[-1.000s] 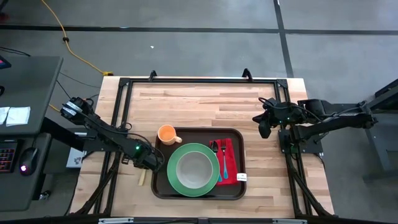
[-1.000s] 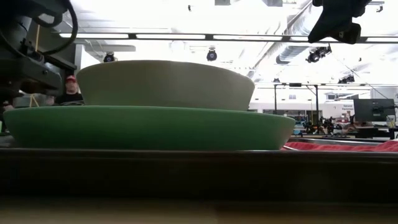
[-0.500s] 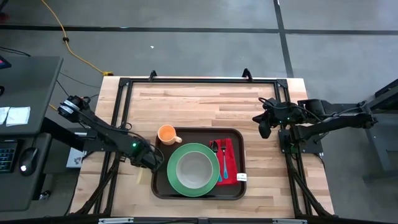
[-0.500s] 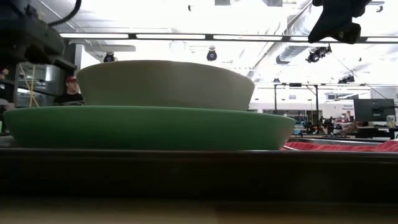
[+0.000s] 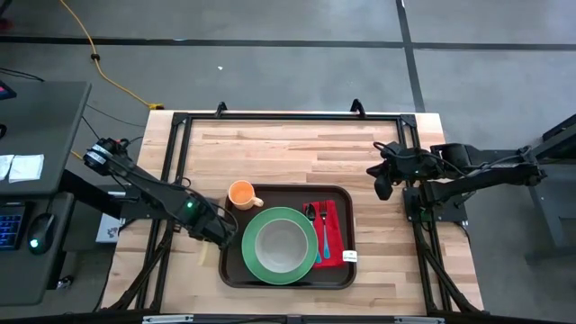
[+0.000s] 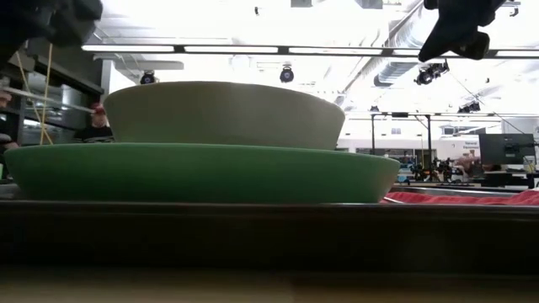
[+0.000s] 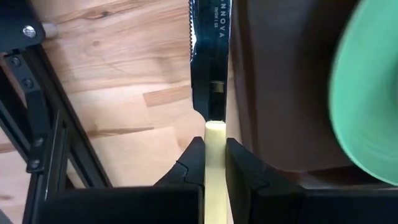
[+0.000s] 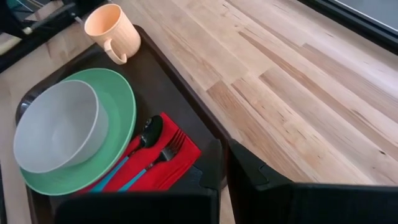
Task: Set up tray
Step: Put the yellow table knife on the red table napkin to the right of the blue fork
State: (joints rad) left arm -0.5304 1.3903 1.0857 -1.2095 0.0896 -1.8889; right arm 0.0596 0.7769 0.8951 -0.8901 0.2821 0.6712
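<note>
**Left fingers clamped on knife handle beside tray**

Left gripper [image 7: 214, 163] fingers [image 7: 192, 163] nearly together, clamped on the cream handle of a knife [image 7: 210, 59]; serrated blade sticks straight out past the fingertips. Just beside the fingers and blade runs the raised rim of the dark brown tray [image 7: 273, 93], with the wooden surface [image 7: 124, 74] on the other side. Knife appears lifted off the surface; contact cannot be confirmed. In the high view the left gripper [image 5: 214, 230] sits at the tray's [image 5: 236, 270] outer edge, beside the green plate [image 5: 308, 266].

Right gripper [image 5: 382, 184] waits well apart from the tray, over bare wood; its fingers [image 8: 255, 177] stand apart, holding nothing.

On the tray: green plate carrying a pale bowl [image 5: 280, 244], orange mug [image 5: 241, 193] at a corner, red napkin [image 5: 335, 236] with a spoon [image 8: 146, 134] and fork [image 8: 169, 146] with blue handles lying on it.

Surface: light butcher-block wood with a black frame [image 5: 288, 117] around it.

Room: low view shows bright ceiling lights, ducting, and a person in a red cap [image 6: 95, 122] far behind the plate.
</note>
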